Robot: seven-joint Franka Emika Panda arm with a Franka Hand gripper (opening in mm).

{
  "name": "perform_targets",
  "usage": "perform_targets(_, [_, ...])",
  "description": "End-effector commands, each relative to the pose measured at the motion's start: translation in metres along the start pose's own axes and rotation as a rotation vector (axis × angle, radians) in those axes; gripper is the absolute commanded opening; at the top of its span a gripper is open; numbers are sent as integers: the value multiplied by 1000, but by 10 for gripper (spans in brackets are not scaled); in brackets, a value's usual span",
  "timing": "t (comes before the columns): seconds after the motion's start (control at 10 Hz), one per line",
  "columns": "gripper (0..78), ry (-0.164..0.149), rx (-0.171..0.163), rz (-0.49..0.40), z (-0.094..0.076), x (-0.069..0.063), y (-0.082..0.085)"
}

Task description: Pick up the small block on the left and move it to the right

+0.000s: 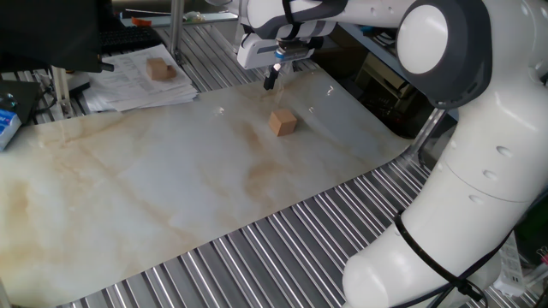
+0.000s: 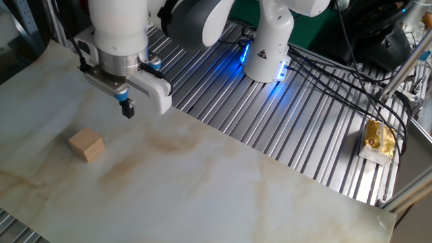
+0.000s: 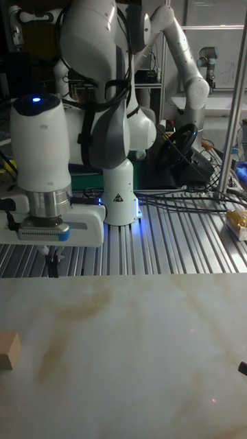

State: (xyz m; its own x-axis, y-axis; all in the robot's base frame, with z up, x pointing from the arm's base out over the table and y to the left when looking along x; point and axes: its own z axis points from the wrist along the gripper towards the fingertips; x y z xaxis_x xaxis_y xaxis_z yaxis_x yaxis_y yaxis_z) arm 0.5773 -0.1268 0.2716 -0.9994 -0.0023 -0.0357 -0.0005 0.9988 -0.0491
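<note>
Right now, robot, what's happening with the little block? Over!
Fingers shut, empty, hanging above the mat. Small block sits untouched, apart from them. Nothing between.

My pincer (image 2: 127, 110) hangs above the far edge of the desk (image 2: 202, 189), fingers pressed together, touching nothing. The small block (image 2: 86, 146) sits on the desk, nearer the front than my pincer, apart from it; in the tall fixed view it lies at the left edge (image 3: 8, 350), my pincer (image 3: 52, 266) behind and above it. A second block (image 1: 159, 68) rests on papers (image 1: 141, 84) beyond the desk, well apart from both.
</note>
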Motion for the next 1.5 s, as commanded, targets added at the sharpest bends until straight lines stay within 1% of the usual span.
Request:
perform_targets(0.1, [0, -2, -1, 21, -1, -1, 0])
perform_targets(0.3, [0, -6, 3, 36, 2, -2, 0])
perform_targets(0.5, [0, -9, 0, 32, 7, -2, 0])
perform_targets(0.6, [0, -10, -4, 31, 7, -2, 0])
perform_targets(0.7, [0, -12, 0, 34, 7, -2, 0])
perform_targets(0.9, [0, -6, -3, 43, 7, -2, 0])
perform_targets(1.0, [0, -4, -14, 80, 7, -2, 0])
perform_targets(1.1, [0, 1, -20, 99, 7, -2, 0])
perform_targets(1.2, [0, 14, -14, 118, 7, -2, 0])
perform_targets(1.3, [0, 26, -17, 133, 7, -2, 0])
perform_targets(1.5, [0, 39, -14, 147, 7, -2, 0])
